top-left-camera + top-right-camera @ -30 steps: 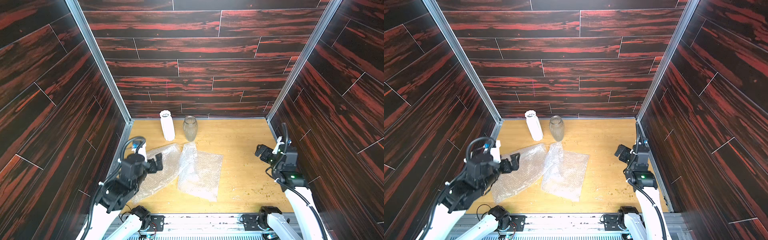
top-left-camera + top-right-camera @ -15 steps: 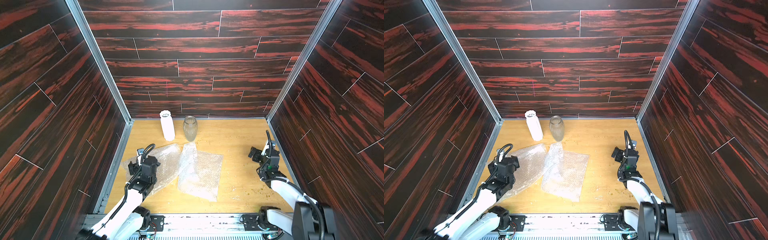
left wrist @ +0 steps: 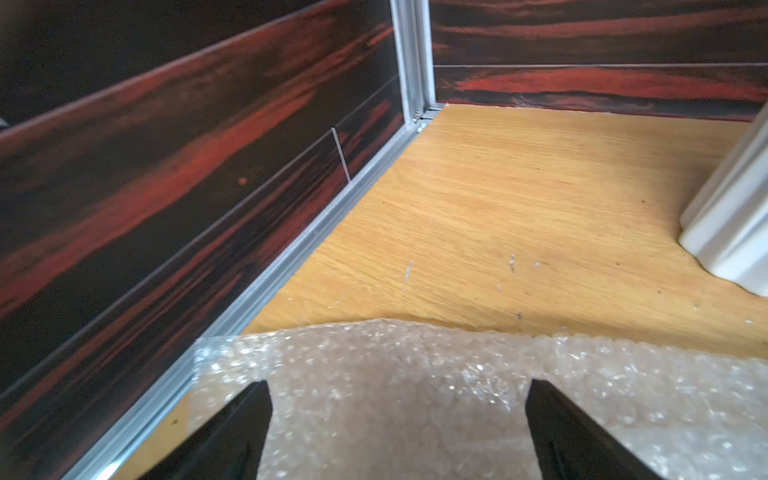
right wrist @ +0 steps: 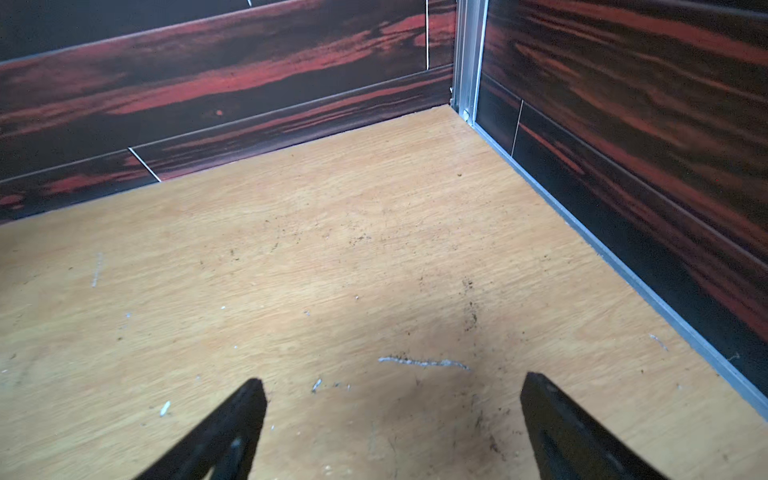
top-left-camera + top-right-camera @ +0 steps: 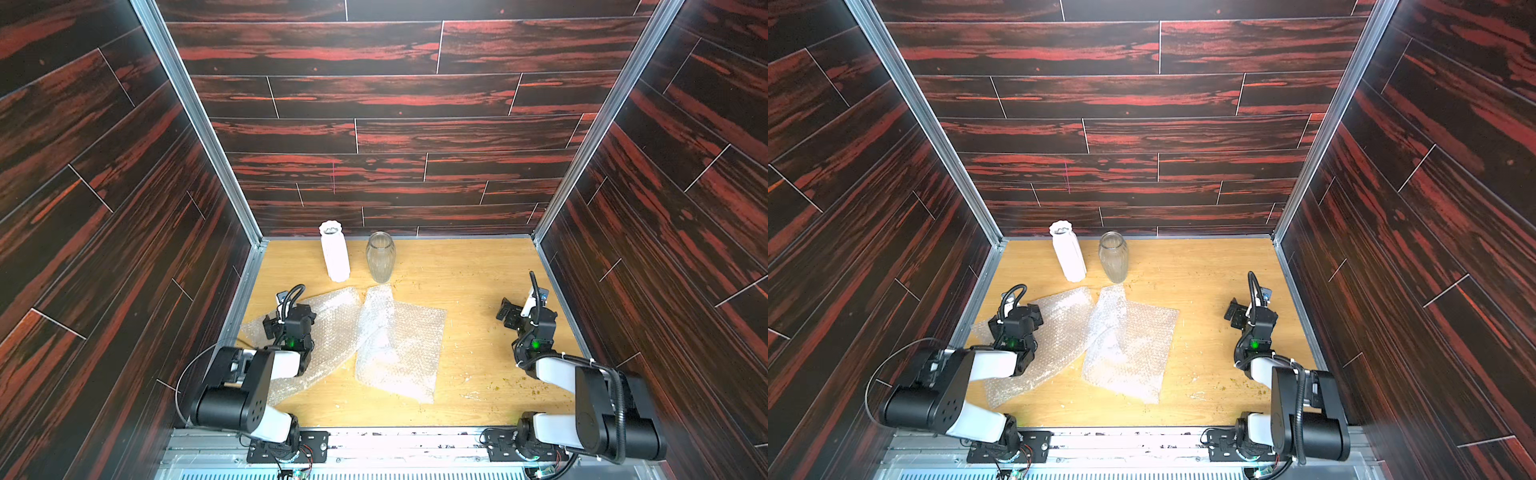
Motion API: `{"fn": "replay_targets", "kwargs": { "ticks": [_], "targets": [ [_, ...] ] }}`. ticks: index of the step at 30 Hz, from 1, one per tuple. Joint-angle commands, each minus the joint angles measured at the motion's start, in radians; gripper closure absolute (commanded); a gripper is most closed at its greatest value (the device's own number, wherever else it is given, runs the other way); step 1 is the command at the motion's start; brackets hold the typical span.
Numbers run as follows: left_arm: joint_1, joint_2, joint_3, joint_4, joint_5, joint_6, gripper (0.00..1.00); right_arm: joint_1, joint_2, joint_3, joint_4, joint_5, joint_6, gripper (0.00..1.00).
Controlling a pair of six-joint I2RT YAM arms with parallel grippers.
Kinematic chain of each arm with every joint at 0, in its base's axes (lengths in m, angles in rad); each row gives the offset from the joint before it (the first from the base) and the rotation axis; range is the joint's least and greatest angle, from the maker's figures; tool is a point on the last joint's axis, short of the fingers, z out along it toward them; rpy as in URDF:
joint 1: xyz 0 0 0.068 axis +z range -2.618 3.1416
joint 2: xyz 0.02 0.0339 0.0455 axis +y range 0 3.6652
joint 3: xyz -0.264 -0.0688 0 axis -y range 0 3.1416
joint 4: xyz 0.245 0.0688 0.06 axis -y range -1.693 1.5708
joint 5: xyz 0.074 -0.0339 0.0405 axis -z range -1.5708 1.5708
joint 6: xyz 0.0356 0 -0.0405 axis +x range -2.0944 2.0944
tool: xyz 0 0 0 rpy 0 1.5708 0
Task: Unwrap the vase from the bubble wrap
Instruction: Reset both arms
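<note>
Bubble wrap point(image 5: 399, 345) lies spread in two crinkled sheets on the wooden table point(image 5: 478, 282), in front of the white vase point(image 5: 334, 251) on the robot's side, with nothing visibly bundled inside it; the white vase stands upright and bare at the back of the table, and a glass vase point(image 5: 380, 257) stands just beside it, toward the right arm. The left gripper point(image 3: 397, 386), jaws spread wide and holding nothing, hovers low over the edge of the sheet point(image 5: 332, 324) that lies in front of the white vase and toward the left arm, as the left wrist view shows; whether its fingertips touch the plastic cannot be told. The right gripper point(image 4: 390, 380), equally wide and empty, hangs over bare wood well apart from the white vase, beyond its glass neighbour. The unwrapping looks finished or very nearly so, and the danger now appears to lie in the leftovers: the raised fold of the second sheet point(image 5: 376, 307) reaches almost to the foot of the glass vase, so a jaw that catches and drags the plastic could tug it against that foot and tip the glass into the white vase beside it. A careless sweep of the left arm toward the white vase could topple it just as easily, tall and narrow as it is
</note>
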Motion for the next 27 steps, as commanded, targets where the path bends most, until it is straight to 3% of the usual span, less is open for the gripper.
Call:
{"fn": "replay_targets", "kwargs": {
  "ticks": [1, 4, 7, 10, 12, 13, 27],
  "targets": [
    [0.027, -0.005, 0.023, 0.063, 0.108, 0.004, 0.00, -0.014, 0.048, 0.024, 0.111, 0.051, -0.036, 0.01],
    [0.045, 0.083, 0.020, 0.230, 0.084, 0.008, 0.00, -0.018, 0.094, 0.012, 0.211, 0.017, -0.014, 0.01],
    [0.061, 0.019, 0.057, 0.018, 0.126, -0.033, 0.00, -0.016, 0.144, 0.008, 0.254, 0.000, -0.030, 0.01],
    [0.065, 0.031, 0.052, 0.057, 0.123, -0.035, 0.00, -0.016, 0.201, -0.067, 0.481, 0.006, -0.032, 0.01],
    [0.065, 0.022, 0.051, 0.042, 0.128, -0.034, 0.00, -0.009, 0.183, -0.045, 0.383, 0.014, -0.031, 0.01],
    [0.064, 0.022, 0.050, 0.046, 0.126, -0.034, 0.00, -0.006, 0.204, -0.054, 0.442, 0.018, -0.039, 0.01],
    [0.065, 0.025, 0.053, 0.041, 0.128, -0.034, 0.00, -0.004, 0.197, -0.053, 0.420, 0.019, -0.036, 0.01]
  ]
}}
